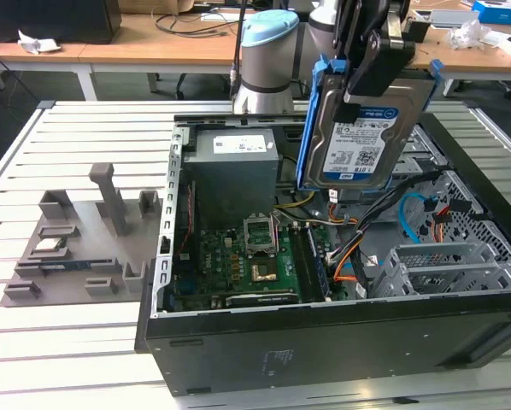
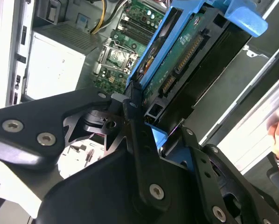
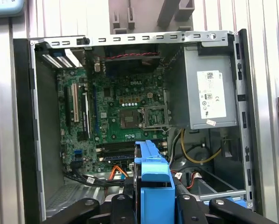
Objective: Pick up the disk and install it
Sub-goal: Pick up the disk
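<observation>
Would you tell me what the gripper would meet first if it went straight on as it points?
The disk held by the gripper would probably touch the cables beside the motherboard first; depth is unclear.

The disk (image 1: 409,107) gripped in the hand (image 1: 365,85) bears a white-and-blue label (image 1: 358,154) with barcodes and a square code. Beyond the hand, the power supply (image 3: 191,70) carries a white label (image 3: 210,95). Below the hand, the case (image 1: 367,333) wall has a sticker (image 1: 275,360). No wording can be made out.

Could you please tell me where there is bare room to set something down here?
At the exterior view's left, the table is bare on the near and far sides of the fixture. The case is crowded: board, cables, and the disk held above.
</observation>
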You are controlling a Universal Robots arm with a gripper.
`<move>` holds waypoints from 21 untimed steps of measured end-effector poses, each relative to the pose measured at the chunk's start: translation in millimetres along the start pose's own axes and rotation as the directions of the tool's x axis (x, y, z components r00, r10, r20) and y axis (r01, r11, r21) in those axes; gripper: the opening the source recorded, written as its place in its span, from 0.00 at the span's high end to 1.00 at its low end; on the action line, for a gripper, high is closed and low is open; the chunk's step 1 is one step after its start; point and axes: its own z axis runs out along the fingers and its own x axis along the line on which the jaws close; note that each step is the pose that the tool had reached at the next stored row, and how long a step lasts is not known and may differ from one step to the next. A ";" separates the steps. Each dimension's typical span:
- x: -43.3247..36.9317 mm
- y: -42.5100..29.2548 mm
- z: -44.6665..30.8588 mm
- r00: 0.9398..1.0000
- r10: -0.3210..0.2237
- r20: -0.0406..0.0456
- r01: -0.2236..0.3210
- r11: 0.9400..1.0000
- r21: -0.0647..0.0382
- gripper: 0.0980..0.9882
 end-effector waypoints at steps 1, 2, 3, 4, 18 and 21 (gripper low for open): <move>1.8 -0.1 0.0 1.000 0.000 0.000 0.000 1.000 0.000 0.70; 3.4 -0.2 0.0 1.000 0.000 0.000 0.000 1.000 0.000 0.70; 4.8 -0.3 -0.1 1.000 0.000 -0.001 0.000 1.000 0.000 0.70; 6.4 -0.4 0.0 1.000 0.000 -0.001 0.000 1.000 0.000 0.70; 27.4 -1.6 -0.1 1.000 -0.001 -0.003 0.001 1.000 0.000 0.70; 33.4 -2.0 -0.1 1.000 -0.001 -0.003 0.001 1.000 0.000 0.70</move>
